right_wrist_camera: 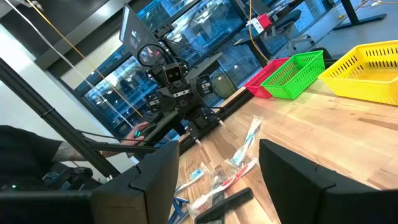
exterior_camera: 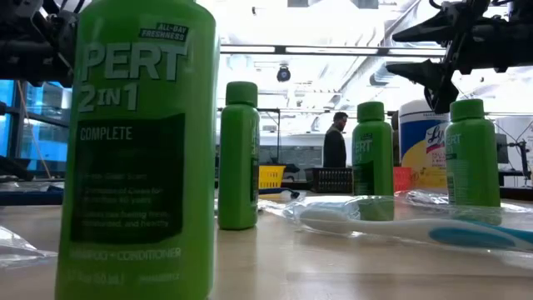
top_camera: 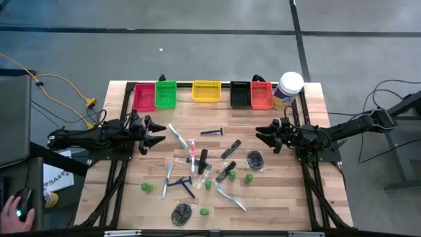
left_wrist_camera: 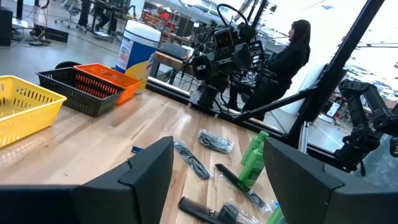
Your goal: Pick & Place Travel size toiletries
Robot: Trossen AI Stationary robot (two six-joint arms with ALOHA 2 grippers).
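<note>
The travel size toiletries lie scattered on the middle of the wooden table: green bottles (top_camera: pixel 147 187) (exterior_camera: pixel 137 142), blue razors (top_camera: pixel 212 131), clear-wrapped toothbrushes (top_camera: pixel 177 136) (exterior_camera: pixel 400 221), black combs (top_camera: pixel 230 149) (left_wrist_camera: pixel 193 163) and dark mesh puffs (top_camera: pixel 255 159) (left_wrist_camera: pixel 216 142). My left gripper (top_camera: pixel 161 135) (left_wrist_camera: pixel 217 180) hovers open at the left of the spread, fingers pointing toward the table's right. My right gripper (top_camera: pixel 258 135) (right_wrist_camera: pixel 217 180) hovers open at the right of the spread, facing the left one. Nothing is between either pair of fingers.
Along the far edge stands a row of small mesh bins: red (top_camera: pixel 144 96), green (top_camera: pixel 166 94), yellow (top_camera: pixel 206 91), black (top_camera: pixel 240 95) and orange (top_camera: pixel 261 95). A large white jar (top_camera: pixel 288 87) stands at the far right corner. A person (left_wrist_camera: pixel 292 56) is beyond the table.
</note>
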